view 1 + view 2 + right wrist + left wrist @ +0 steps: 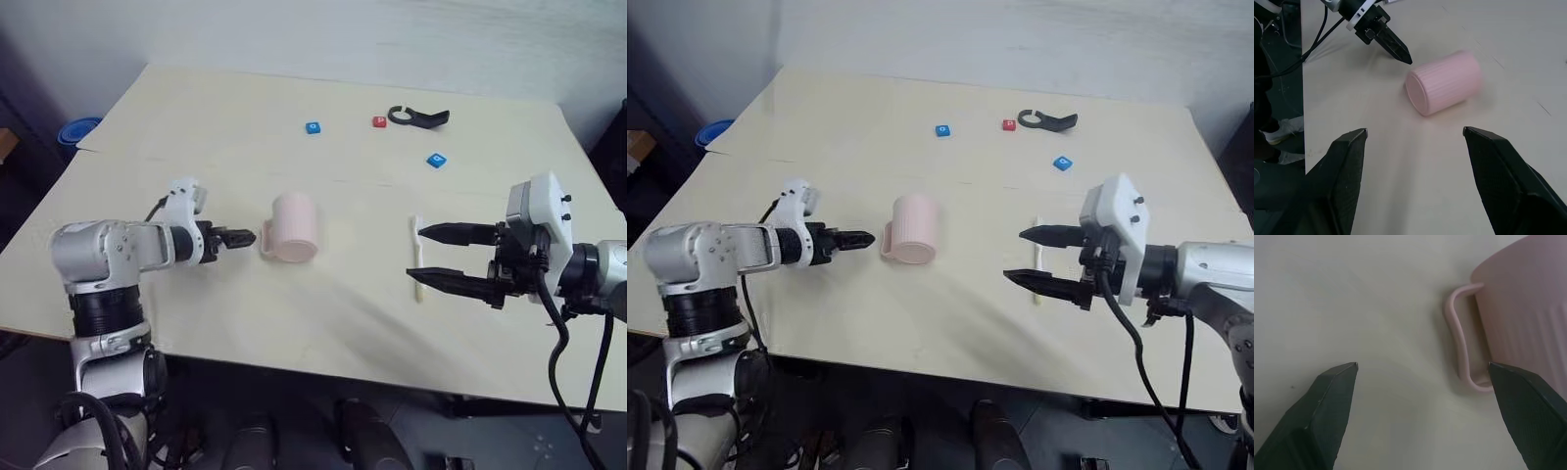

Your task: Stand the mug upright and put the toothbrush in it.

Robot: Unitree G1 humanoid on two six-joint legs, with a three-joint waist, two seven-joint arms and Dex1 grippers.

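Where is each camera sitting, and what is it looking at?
Head cameras, left and right eye: look down over the table; both arms show, with the mug lying on its side and the toothbrush.
Left wrist: looks along the open left pincer at the mug's handle.
Right wrist: looks along the open right pincer at the mug and left pincer.
All views share the mug.
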